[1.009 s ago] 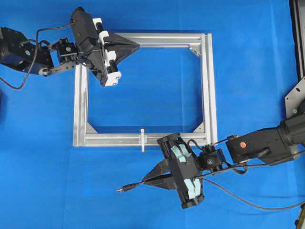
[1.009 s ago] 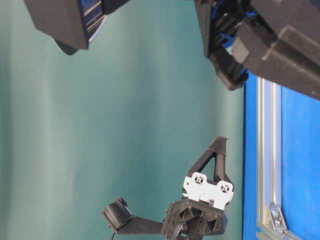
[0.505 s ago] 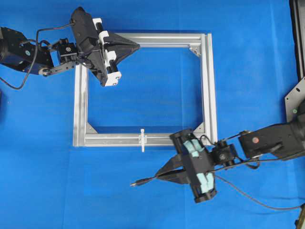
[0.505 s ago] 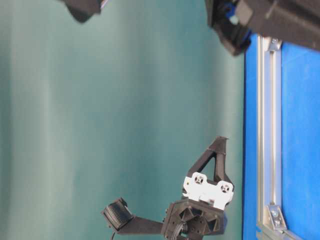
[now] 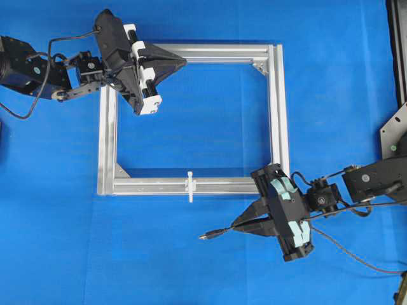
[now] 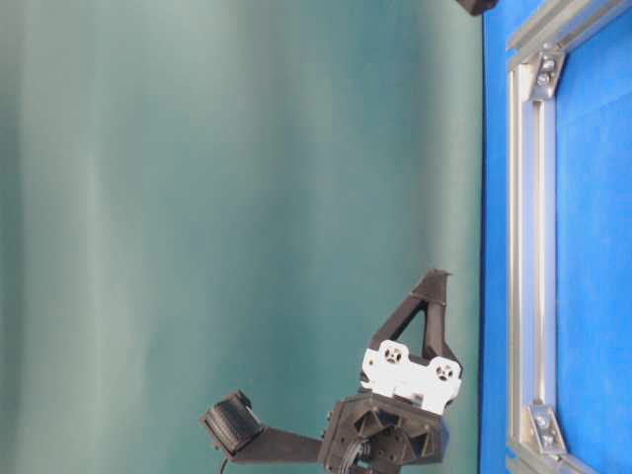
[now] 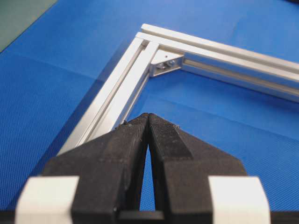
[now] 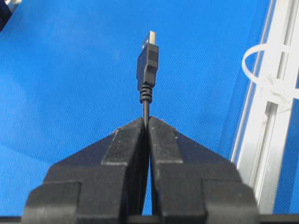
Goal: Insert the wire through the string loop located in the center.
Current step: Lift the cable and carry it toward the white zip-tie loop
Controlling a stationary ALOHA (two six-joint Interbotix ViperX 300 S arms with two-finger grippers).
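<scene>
My right gripper [image 5: 238,225] [image 8: 146,119] is shut on the thin black wire [image 5: 219,232] just behind its plug [image 8: 146,63]. The plug tip points left over the blue mat, below and to the right of the string loop. The string loop [image 5: 189,186] [image 8: 268,74] is a small white tie on the middle of the frame's near bar. The wire's slack [image 5: 356,259] trails right behind the arm. My left gripper [image 5: 183,61] [image 7: 147,116] is shut and empty, hovering over the silver frame [image 5: 275,114] at its far left corner.
The square aluminium frame [image 7: 117,100] [image 8: 271,135] lies flat on the blue mat. A metal bracket [image 5: 394,136] and dark edge stand at the right border. The table-level view shows the frame bar [image 6: 523,247] and the left arm's gripper body [image 6: 410,375].
My right gripper has carried the wire rightward along the frame's near side, so the plug tip is now right of the string loop. The left arm has stayed still.
</scene>
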